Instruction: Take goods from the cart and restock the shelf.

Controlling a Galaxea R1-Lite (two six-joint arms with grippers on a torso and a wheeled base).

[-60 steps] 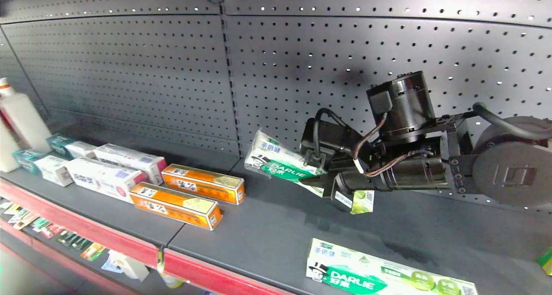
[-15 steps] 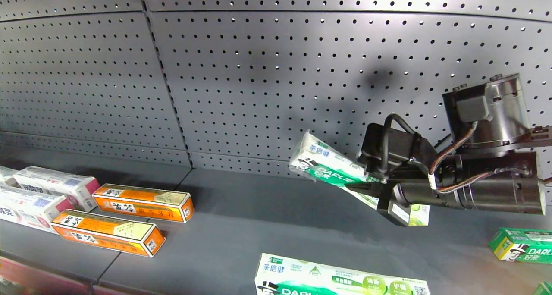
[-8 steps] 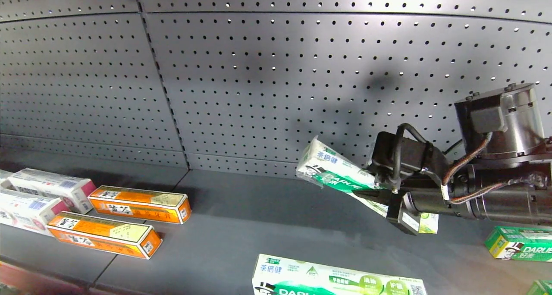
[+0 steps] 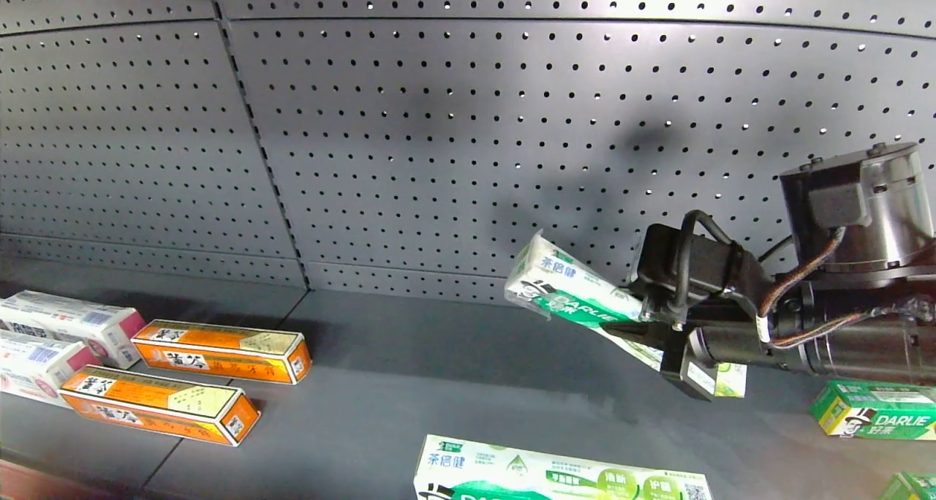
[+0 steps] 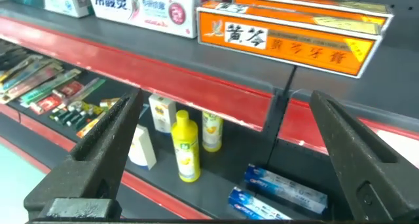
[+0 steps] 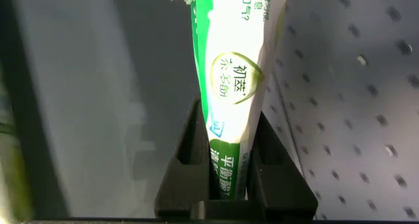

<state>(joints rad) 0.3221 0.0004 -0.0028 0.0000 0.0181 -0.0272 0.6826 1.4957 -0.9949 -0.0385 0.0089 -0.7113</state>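
The left gripper [image 5: 222, 158] is wide open and holds nothing. It hangs in front of the red edge [image 5: 216, 96] of the shelf, and yellow bottles [image 5: 185, 145] stand on the shelf below. On the grey shelf [image 4: 439, 383], far left, lie white and pink boxes [image 4: 69, 317]. Next to them lie two orange boxes [image 4: 219, 351], side by side. More to the right, at the front, lies a big green and white toothpaste box [image 4: 556, 478]. Near the wall with holes [image 4: 439, 156], the right gripper [image 4: 635, 323] squeezes a green and white toothpaste pack [image 4: 574, 289] tight. The pack is up in the air, tilted, not touching the shelf. Far right lies a small green box [image 4: 874, 411].
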